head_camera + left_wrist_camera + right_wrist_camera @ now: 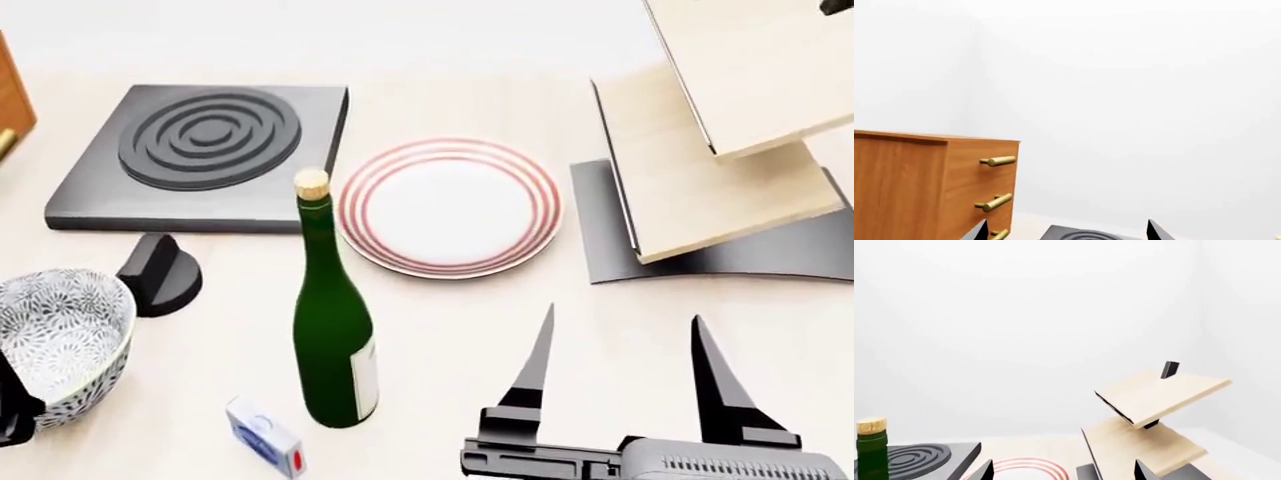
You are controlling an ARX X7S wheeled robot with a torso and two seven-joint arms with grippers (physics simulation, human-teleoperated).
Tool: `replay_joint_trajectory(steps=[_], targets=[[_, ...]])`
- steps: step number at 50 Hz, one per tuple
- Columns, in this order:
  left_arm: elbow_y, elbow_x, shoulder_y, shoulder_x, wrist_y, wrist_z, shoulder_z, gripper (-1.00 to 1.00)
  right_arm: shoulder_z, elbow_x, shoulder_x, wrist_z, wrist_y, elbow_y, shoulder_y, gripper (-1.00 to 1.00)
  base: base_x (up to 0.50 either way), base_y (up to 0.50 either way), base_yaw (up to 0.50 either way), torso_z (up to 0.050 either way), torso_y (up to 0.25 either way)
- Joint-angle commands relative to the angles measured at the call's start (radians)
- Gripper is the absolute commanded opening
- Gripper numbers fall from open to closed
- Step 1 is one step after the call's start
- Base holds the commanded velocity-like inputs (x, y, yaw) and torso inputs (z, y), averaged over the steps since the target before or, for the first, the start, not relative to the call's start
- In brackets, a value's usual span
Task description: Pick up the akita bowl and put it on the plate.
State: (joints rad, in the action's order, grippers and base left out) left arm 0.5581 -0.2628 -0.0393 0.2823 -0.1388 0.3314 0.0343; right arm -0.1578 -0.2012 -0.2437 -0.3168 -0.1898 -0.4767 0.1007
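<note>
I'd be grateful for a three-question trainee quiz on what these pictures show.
1. True or false: the akita bowl already sits on the plate.
2. What stands between bowl and plate? A) wine bottle B) kettle C) mug
3. Fill in: the right gripper holds ____.

Key: 1 false; 2 A; 3 nothing, its jaws stand open.

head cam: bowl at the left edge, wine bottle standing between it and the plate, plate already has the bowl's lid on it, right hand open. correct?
One thing is wrong: the plate is bare, with nothing on it, as the head view shows. The rest holds: the akita bowl sits at the left edge, the wine bottle stands upright between them, and the right hand is open.
</note>
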Motion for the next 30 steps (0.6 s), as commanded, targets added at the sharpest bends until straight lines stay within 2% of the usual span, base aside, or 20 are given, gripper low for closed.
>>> replay_joint_trajectory(steps=[1, 30], targets=[[0.004, -0.021, 0.004, 0.01, 0.001, 0.014, 0.034, 1.0, -0.005, -0.004, -0.005, -0.008, -0.001, 0.0, 0.003, 1.0, 0.16, 0.0, 0.0, 0.0, 0.0], [0.003, -0.026, 0.009, 0.018, 0.01, 0.024, 0.028, 1.0, -0.018, -0.018, -0.017, -0.017, 0.003, 0.006, 0.006, 1.0, 0.16, 0.0, 0.0, 0.0, 0.0]])
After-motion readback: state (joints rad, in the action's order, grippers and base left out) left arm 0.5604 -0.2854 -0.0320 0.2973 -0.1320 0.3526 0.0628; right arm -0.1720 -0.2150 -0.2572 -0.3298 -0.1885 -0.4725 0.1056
